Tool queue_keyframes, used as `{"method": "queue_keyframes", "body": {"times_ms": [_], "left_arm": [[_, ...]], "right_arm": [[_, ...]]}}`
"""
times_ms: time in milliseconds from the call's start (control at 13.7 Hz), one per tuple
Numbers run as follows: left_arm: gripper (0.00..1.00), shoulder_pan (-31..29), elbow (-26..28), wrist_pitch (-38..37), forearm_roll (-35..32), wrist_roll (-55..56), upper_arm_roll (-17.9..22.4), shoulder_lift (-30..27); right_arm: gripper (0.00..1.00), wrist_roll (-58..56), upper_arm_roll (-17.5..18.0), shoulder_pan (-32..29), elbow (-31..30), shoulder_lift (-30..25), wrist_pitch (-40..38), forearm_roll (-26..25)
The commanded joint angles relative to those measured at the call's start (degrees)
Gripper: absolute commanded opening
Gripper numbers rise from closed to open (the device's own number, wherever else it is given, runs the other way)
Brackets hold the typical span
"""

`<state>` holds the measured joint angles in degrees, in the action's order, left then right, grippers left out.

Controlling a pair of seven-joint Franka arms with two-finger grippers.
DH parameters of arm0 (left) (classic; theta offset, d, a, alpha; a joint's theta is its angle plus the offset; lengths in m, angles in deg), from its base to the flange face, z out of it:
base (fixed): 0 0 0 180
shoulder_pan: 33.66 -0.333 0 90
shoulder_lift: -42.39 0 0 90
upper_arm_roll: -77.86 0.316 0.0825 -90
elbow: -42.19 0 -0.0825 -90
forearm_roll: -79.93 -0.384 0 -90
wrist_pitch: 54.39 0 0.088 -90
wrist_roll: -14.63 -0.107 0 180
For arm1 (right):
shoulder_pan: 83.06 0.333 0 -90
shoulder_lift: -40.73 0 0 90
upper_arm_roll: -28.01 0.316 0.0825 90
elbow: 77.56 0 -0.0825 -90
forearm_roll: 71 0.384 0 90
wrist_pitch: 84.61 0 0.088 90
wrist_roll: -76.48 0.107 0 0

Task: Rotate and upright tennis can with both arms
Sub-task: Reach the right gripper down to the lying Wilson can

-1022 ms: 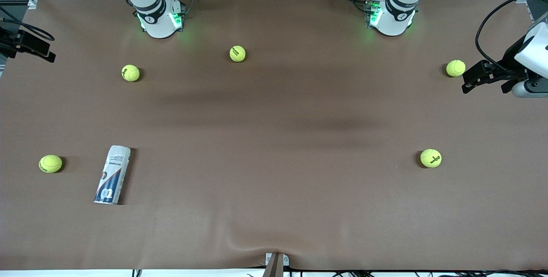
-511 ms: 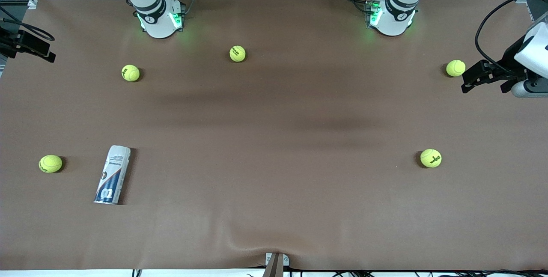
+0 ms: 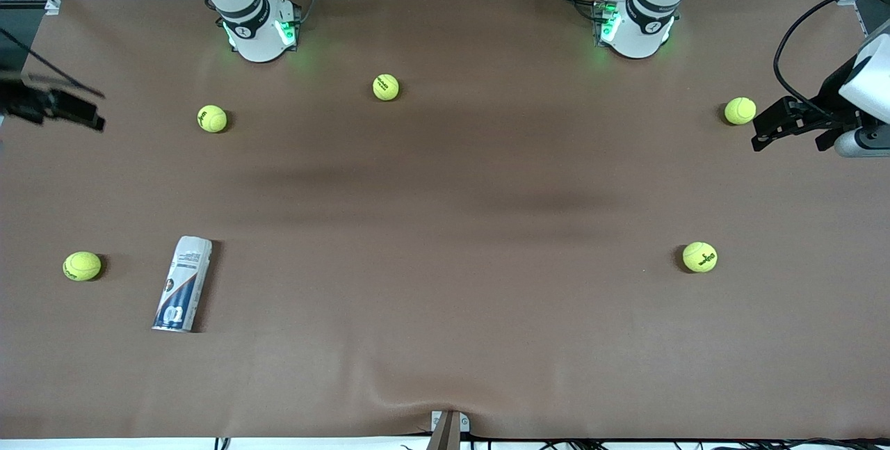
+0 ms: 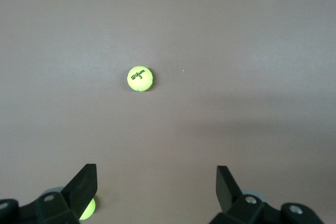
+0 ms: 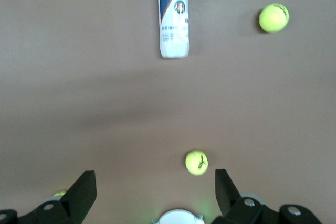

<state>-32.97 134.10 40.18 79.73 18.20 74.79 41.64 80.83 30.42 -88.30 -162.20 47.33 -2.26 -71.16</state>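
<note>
The tennis can [image 3: 182, 284] lies on its side on the brown table near the right arm's end, its white, blue and red label up; the right wrist view shows the tennis can [image 5: 173, 19] as well. My right gripper [image 3: 90, 116] hangs open over that end's table edge, apart from the can, and the right wrist view shows the right gripper [image 5: 155, 187] with nothing between its fingers. My left gripper [image 3: 759, 131] hovers open by the left arm's end. In its own view the left gripper [image 4: 156, 184] is empty too.
Several yellow-green tennis balls lie scattered: one ball [image 3: 82, 266] beside the can, one [image 3: 212, 118] and another [image 3: 386, 87] nearer the bases, one [image 3: 740, 110] next to the left gripper, one [image 3: 699, 256] closer to the front camera. The right arm's base [image 3: 257, 29] is green-lit.
My right gripper has moved lower in the front view, toward the can, and looks blurred. The left gripper has barely shifted. The can and the balls have stayed put.
</note>
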Motion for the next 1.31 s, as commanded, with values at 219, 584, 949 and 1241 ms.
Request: {"method": "queue_keyframes", "body": {"times_ms": [219, 584, 949, 1241], "left_arm": [[1.00, -0.4, -0.8, -0.7, 0.8, -0.2, -0.1, -0.3], [1.00, -0.5, -0.8, -0.7, 0.9, -0.2, 0.0, -0.3], [1.00, -0.4, -0.8, -0.7, 0.9, -0.2, -0.1, -0.3], [1.00, -0.5, -0.8, -0.6, 0.9, -0.2, 0.0, -0.2]], "right_arm": [[1.00, -4.4, 0.4, -1.0, 5.2, 19.5, 13.5, -5.3], [1.00, -10.0, 0.5, -2.8, 5.1, 29.1, 27.0, -4.8], [1.00, -12.2, 0.6, -3.6, 4.6, 35.8, 37.4, -4.4], [1.00, -12.2, 0.6, -4.6, 4.0, 39.4, 38.9, 0.2]]}}
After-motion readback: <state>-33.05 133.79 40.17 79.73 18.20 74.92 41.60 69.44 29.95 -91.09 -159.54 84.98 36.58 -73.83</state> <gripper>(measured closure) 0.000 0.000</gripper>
